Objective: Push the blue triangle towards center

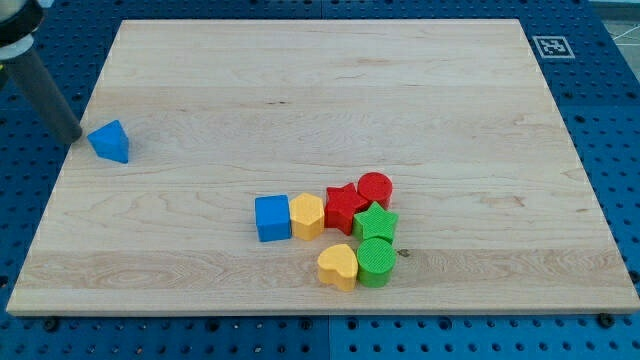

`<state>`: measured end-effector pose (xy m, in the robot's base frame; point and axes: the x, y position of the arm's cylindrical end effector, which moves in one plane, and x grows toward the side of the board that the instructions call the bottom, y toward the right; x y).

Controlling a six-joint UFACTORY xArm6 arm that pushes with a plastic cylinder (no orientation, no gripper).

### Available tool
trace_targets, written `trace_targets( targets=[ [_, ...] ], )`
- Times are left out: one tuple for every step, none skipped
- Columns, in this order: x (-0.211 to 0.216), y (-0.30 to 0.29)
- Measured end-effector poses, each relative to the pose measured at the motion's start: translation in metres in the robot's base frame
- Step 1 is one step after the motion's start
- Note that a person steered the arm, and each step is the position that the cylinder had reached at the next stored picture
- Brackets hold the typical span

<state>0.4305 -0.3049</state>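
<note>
At the view's left edge the dark rod comes in from the top corner, its upper part cut off by the frame, and my tip sits at the left rim of the desk, a pale wooden board on a blue pegged surface. This arm carries no hand at all, only the rod, so there is nothing to open or close. Just to the right of my tip lies the blue triangle, close beside it near the board's left edge and a little above mid-height; whether the two actually touch is hard to make out, since the rod's dark end and the block's left corner nearly meet. The blue triangle stands well apart from all the other blocks and far to the left of the board's middle. Further right, below the centre, a cluster begins with a blue cube, touching a yellow hexagon on its right. Next comes a red star, then a red cylinder just above and to its right. Beneath these sit a green star, a yellow heart and a green cylinder, packed so tightly that some edges hide one another. At the top right, a black-and-white marker lies beside the board's corner.
</note>
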Motion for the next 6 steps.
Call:
trace_targets(
  targets=[
    [0.037, 0.0],
    [0.045, 0.016],
    [-0.003, 0.064],
    [-0.055, 0.109],
    [-0.099, 0.153],
    [-0.103, 0.159]
  ],
)
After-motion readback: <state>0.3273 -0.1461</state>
